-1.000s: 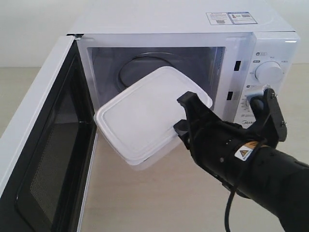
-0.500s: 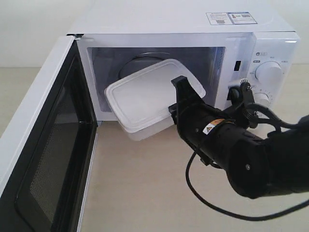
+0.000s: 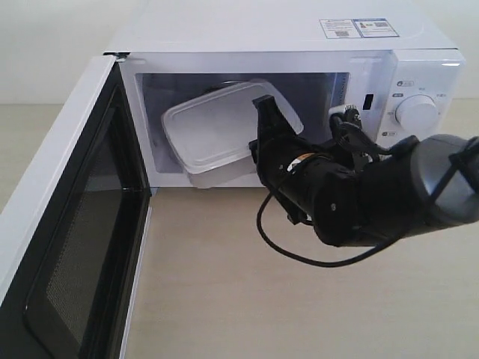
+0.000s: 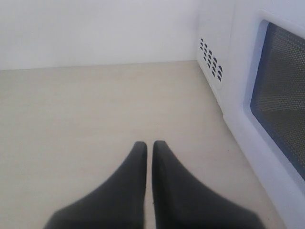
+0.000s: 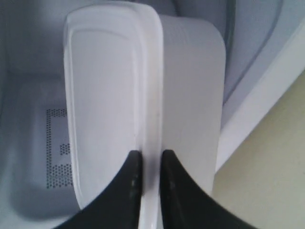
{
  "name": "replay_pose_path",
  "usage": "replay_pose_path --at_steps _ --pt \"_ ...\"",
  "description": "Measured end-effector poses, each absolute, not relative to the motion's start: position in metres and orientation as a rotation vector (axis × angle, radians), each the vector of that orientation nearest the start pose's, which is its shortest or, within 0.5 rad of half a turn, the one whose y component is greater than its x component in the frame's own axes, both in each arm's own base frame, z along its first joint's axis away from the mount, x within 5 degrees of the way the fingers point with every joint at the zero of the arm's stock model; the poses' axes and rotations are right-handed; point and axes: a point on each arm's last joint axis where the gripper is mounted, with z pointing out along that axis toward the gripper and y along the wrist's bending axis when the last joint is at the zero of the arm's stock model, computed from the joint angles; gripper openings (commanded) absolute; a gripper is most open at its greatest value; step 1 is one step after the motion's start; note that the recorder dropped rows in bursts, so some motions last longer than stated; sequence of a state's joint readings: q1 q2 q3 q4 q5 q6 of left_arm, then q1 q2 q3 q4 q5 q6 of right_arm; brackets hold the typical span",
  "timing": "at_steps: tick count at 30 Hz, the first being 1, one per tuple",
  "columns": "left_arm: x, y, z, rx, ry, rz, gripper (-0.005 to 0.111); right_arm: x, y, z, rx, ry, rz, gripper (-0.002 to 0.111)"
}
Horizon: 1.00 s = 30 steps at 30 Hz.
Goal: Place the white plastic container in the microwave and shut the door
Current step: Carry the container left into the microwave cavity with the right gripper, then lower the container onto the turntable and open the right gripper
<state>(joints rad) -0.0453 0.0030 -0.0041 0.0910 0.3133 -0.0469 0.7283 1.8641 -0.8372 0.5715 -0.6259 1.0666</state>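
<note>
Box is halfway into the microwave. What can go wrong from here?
1. The right tool pinches the container only by its rim, and it hangs tilted: it could slip, or the lid could pop.
2. Its near end is at the sill of the microwave; released now, it might tip out or block the door.

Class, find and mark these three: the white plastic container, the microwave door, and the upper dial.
white plastic container [image 3: 209, 131]: exterior view, middle of its flat lid.
door [image 3: 86, 254]: exterior view, on the dark window mesh.
upper dial [image 3: 416, 114]: exterior view, centre of the round knob.
</note>
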Motion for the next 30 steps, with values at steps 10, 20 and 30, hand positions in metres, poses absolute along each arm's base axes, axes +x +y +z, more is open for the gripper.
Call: replay_pose_path --at_steps 10,20,30 --pt "0.054 0.0 0.186 0.056 1.794 0.021 0.004 0.321 0.218 0.164 1.101 1.791 1.169 0.0" --pt "0.054 0.0 0.186 0.056 1.794 0.021 0.004 0.345 0.224 0.168 1.107 1.764 1.185 0.0" --pt "0.054 0.0 0.186 0.056 1.794 0.021 0.004 0.356 0.235 0.155 1.034 1.819 1.163 0.0"
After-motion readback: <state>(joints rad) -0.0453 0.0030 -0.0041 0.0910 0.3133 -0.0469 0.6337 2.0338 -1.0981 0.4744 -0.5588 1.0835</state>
